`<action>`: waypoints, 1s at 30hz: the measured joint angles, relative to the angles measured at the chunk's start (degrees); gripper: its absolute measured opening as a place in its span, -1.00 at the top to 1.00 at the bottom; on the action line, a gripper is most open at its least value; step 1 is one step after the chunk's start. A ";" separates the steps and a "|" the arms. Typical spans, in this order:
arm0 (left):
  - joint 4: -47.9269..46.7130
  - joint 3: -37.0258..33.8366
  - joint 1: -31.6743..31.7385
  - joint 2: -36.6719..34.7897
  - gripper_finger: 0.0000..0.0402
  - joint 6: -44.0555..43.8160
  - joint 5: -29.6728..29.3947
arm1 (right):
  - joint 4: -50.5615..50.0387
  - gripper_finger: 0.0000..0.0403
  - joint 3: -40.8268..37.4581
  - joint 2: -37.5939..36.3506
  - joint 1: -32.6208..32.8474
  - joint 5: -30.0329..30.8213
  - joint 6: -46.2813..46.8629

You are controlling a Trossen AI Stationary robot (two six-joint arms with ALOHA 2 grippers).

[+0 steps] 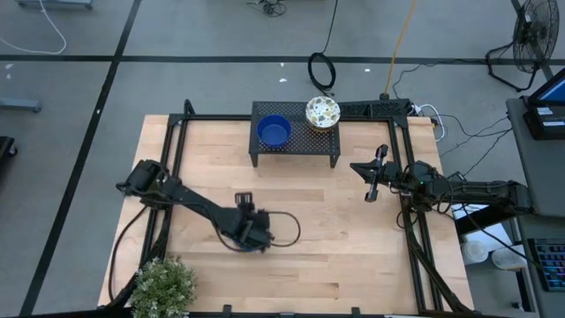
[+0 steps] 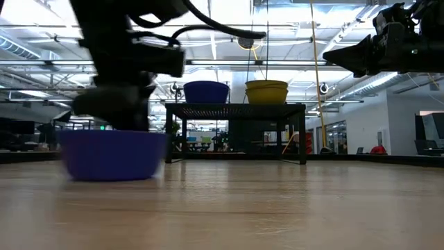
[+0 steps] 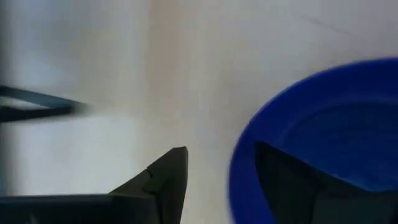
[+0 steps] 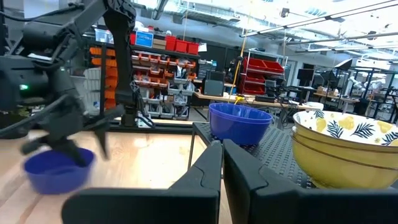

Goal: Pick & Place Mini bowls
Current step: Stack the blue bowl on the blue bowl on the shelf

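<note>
Left wrist view shows my left end effector (image 3: pixel 217 186) open, one finger inside the blue mini bowl (image 3: pixel 323 143) and one outside its rim, the bowl moving along with it. If I lift crookedly, a finger could snag the rim and flip it. The right end effector (image 1: pixel 372 187) waits closed.

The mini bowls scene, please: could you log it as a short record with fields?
rack: black mesh stand at the table's far edge
on rack: blue bowl and yellow floral bowl, side by side
in motion: second blue bowl, along with the left hand
left hand: open, one finger inside that bowl's rim, one outside
right hand: shut, empty, raised at the table's right
other: potted plant at near-left corner
</note>
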 joint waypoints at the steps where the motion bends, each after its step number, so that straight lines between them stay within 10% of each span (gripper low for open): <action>1: 0.03 0.00 0.67 -0.25 0.05 0.91 -3.91 | 0.01 0.99 0.00 -0.01 0.00 0.01 0.02; 8: -0.34 0.00 5.93 -2.92 0.05 5.72 -13.84 | 0.03 0.99 0.00 0.01 0.00 0.02 0.00; 21: -1.83 0.00 18.01 -16.50 0.05 2.31 20.61 | 0.01 0.99 0.00 -0.01 0.00 0.01 0.02; 30: 0.91 -0.61 20.45 -10.91 0.05 7.48 26.47 | 0.01 0.99 0.00 -0.01 0.00 0.01 0.02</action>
